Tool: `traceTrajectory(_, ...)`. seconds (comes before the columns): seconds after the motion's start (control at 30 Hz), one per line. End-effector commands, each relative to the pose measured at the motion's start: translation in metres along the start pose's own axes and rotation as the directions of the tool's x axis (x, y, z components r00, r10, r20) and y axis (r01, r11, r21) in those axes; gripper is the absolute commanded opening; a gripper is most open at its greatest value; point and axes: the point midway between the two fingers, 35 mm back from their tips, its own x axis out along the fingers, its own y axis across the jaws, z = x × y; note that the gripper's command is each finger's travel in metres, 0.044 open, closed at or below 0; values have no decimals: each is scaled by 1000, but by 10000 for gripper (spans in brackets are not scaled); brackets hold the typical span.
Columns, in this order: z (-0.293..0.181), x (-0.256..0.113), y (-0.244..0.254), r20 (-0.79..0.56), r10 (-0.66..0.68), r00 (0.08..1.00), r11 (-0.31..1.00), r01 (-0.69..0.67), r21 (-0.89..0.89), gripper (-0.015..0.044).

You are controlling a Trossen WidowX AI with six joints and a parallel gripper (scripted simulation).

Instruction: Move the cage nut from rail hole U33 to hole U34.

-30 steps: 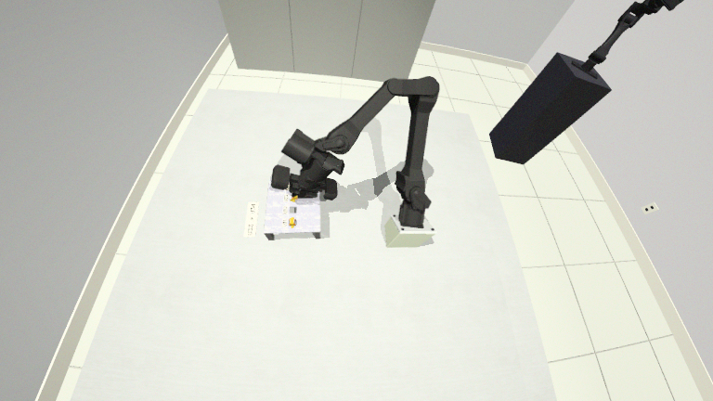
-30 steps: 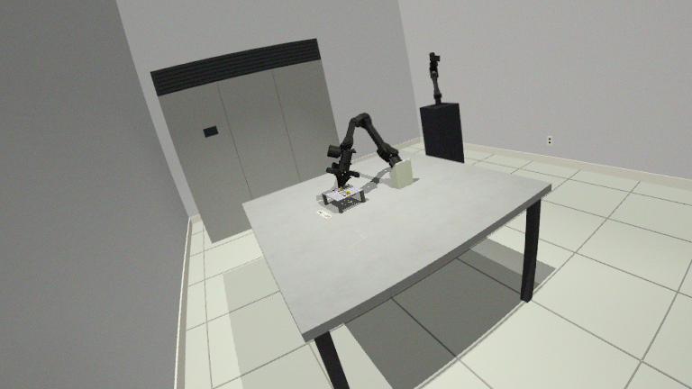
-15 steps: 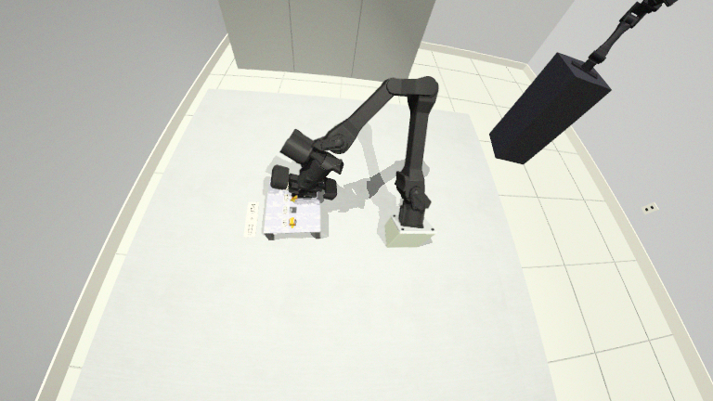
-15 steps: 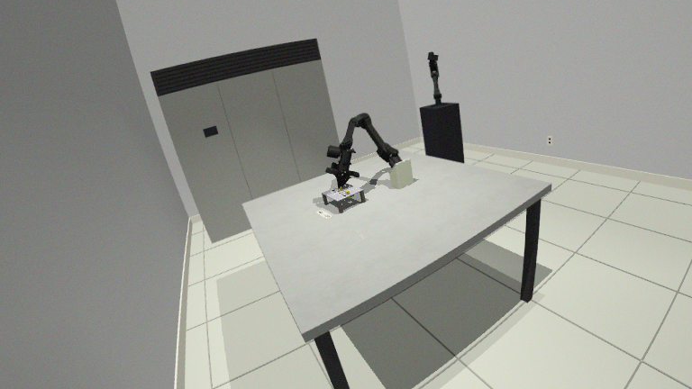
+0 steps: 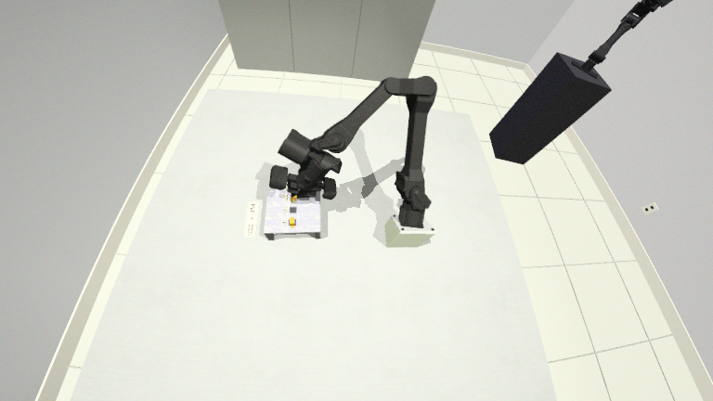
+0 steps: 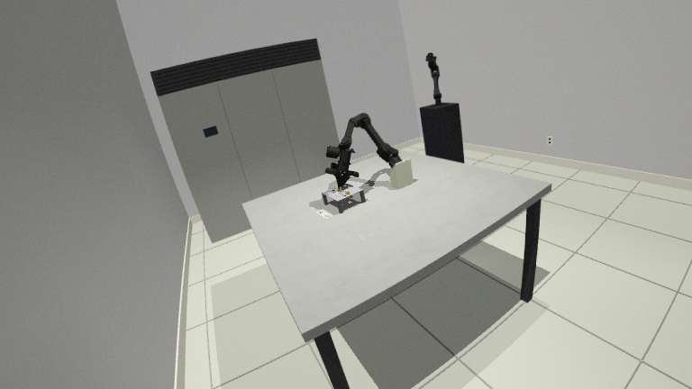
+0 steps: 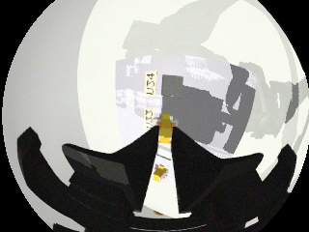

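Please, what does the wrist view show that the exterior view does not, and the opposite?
Only wrist: the label U34, clear enough to read.

Only exterior: the cabinet, the table leg and the second arm.

Both: the rail plate, and the gripper holding a nut.
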Motion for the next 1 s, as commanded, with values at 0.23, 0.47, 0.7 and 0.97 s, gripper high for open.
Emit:
traceTrajectory(0.23,1,0,1,2,-9,1000,1000,9,3,33)
traceTrajectory(0.47,1,0,2,2,-16,1000,1000,16,4,33)
traceTrajectory(0.7,1,0,3,2,-24,1000,1000,24,4,33)
traceTrajectory(0.97,1,0,3,2,-26,1000,1000,26,4,33)
